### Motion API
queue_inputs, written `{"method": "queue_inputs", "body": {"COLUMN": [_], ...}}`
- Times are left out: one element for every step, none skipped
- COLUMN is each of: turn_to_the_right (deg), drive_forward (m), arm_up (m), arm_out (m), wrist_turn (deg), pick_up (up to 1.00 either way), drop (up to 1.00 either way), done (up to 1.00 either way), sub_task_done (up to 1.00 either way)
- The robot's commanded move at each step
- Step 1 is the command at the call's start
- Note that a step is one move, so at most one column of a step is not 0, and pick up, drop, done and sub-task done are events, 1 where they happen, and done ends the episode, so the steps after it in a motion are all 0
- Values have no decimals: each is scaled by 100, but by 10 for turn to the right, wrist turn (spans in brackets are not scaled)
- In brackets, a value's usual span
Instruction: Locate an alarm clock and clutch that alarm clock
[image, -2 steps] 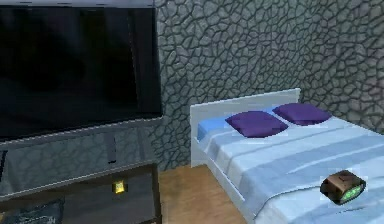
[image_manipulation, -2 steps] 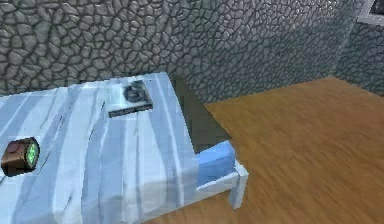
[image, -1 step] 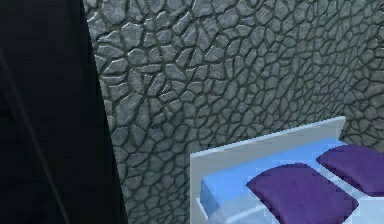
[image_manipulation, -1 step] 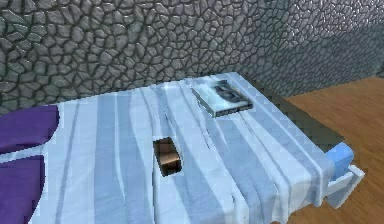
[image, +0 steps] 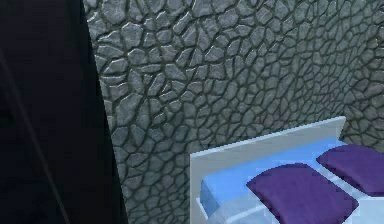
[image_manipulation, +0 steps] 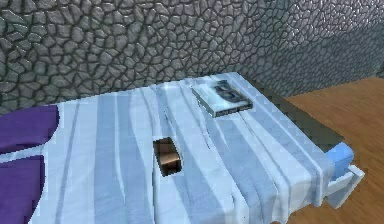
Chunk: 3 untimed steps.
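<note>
A small dark brown, boxy thing lies in a fold of the striped light blue blanket, near the middle of the bed in the arm side view. It is too small to tell whether it is an alarm clock. Farther out on the blanket, toward the stone wall, lies a flat grey rectangular thing.
In the forward view a bed with a white headboard and two purple pillows stands against a grey stone wall, with a dark upright panel at the left. In the arm side view, purple pillows lie at the left and wooden floor lies beyond the bed's foot.
</note>
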Motion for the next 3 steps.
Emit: {"method": "queue_inputs", "body": {"turn_to_the_right": [0, 0, 0], "drive_forward": [0, 0, 0], "arm_up": [22, 0, 0], "arm_out": [0, 36, 0], "wrist_turn": [0, 0, 450], "pick_up": [0, 0, 0], "drop": [0, 0, 0], "done": [0, 0, 0], "sub_task_done": [0, 0, 0]}}
